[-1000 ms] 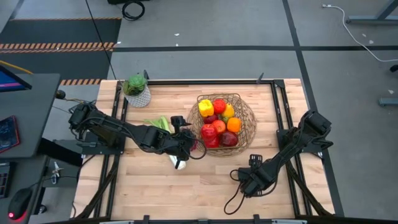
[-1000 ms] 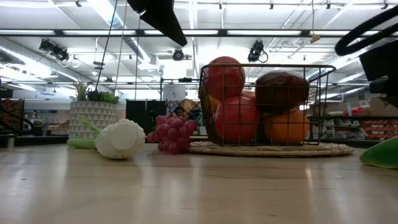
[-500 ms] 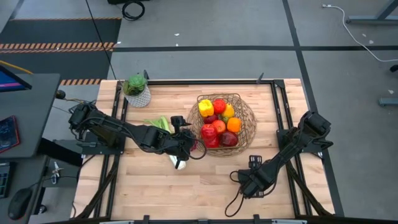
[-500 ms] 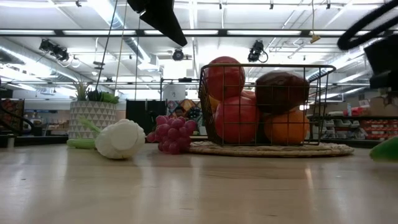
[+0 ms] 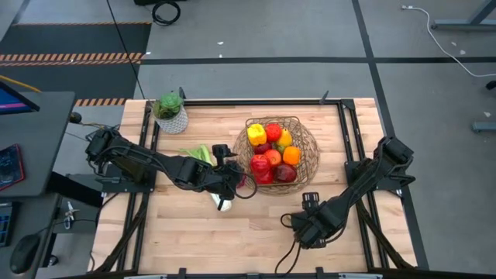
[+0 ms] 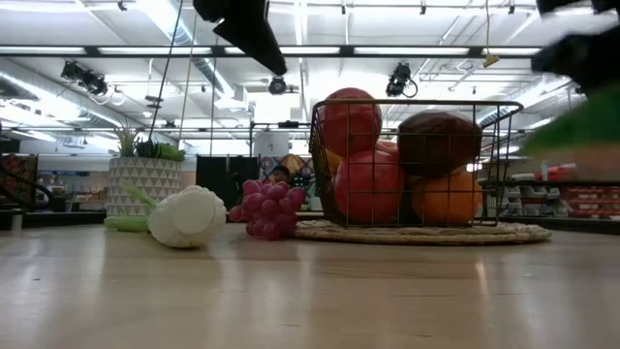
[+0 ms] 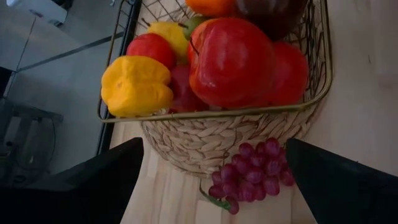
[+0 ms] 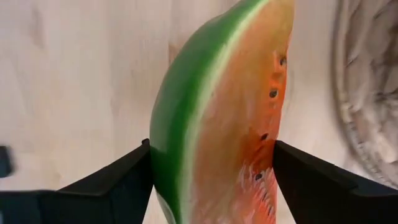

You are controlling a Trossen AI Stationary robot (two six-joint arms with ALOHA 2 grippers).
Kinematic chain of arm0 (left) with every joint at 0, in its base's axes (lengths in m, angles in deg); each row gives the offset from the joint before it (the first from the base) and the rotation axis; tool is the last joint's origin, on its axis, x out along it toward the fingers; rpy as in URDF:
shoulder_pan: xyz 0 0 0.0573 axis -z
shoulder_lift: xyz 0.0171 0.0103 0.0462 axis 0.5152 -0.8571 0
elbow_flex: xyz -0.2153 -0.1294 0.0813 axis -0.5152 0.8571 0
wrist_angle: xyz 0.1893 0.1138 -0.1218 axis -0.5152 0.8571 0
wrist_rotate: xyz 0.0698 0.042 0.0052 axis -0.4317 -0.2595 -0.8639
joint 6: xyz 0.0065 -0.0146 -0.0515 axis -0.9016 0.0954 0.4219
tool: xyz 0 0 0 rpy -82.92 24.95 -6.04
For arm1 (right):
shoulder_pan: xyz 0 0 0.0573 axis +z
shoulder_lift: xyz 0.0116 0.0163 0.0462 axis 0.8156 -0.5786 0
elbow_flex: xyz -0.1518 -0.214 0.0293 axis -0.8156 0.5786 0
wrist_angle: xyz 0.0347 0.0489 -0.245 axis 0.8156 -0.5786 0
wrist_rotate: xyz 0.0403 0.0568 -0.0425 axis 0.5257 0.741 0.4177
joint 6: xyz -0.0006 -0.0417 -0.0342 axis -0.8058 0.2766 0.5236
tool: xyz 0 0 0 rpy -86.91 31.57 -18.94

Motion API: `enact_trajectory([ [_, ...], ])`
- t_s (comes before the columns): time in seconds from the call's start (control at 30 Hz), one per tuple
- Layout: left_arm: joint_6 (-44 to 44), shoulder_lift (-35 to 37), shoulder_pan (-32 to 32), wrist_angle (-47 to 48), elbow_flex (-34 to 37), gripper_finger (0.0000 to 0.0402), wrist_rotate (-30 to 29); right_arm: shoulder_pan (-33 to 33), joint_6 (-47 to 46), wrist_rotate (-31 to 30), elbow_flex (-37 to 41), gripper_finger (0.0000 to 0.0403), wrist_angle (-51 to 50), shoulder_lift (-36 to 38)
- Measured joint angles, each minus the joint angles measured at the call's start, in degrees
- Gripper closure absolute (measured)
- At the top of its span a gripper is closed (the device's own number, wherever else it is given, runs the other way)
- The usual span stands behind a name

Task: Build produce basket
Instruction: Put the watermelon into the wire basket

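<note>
On the near right part of the wooden counter (image 5: 256, 225), the right end effector (image 8: 211, 168) holds a watermelon slice (image 8: 217, 118) clamped between its two dark fingers (image 8: 118, 180), green rind to one side and orange-red seeded flesh to the other. In the low view the slice shows as a green blur at the right edge, raised off the counter. From above, this end effector (image 5: 308, 225) sits well apart from the basket (image 5: 311, 159), toward the counter's near edge.

The left end effector (image 5: 232, 184) hovers just beside the basket's left rim, its fingers spread wide and holding nothing. A bunch of purple grapes (image 7: 258, 168) lies on the counter between those fingers, touching the basket's woven base. A green-and-white leek (image 6: 184, 215) lies on the counter just beside the grapes.

The basket is a rectangular wire one at the counter's middle. It holds a yellow pepper (image 7: 137, 86), red apples (image 7: 239, 59) and oranges (image 5: 291, 155), piled above the rim.
</note>
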Motion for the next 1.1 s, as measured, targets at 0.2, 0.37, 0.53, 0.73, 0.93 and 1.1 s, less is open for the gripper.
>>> enact_trajectory([
  [0.2,3.8,2.2,0.0,3.1,0.0,0.0002,-0.1,-1.1,2.0,-3.5,-3.8,0.0095,-2.0,6.1],
  [0.37,4.2,4.3,0.3,2.8,0.0,0.0002,-0.6,-3.3,4.8,-9.0,-5.1,0.0095,-3.0,12.6],
  [0.53,3.7,4.2,0.3,1.4,0.5,0.0002,-1.0,-8.0,9.8,-13.9,-5.1,0.0095,-3.4,18.8],
  [0.73,-2.9,5.5,-1.7,-10.3,10.1,0.0002,-0.8,-17.5,19.8,-17.7,-5.1,0.0095,-3.9,22.4],
  [0.93,0.3,12.8,-2.8,-14.2,17.2,0.0002,-0.7,-30.3,33.1,-15.3,-5.1,0.0095,-3.6,21.3],
  [1.1,1.8,20.6,-1.8,-17.8,23.6,0.0002,-0.2,-41.1,43.9,-9.5,-5.1,0.0095,-3.4,19.9],
])
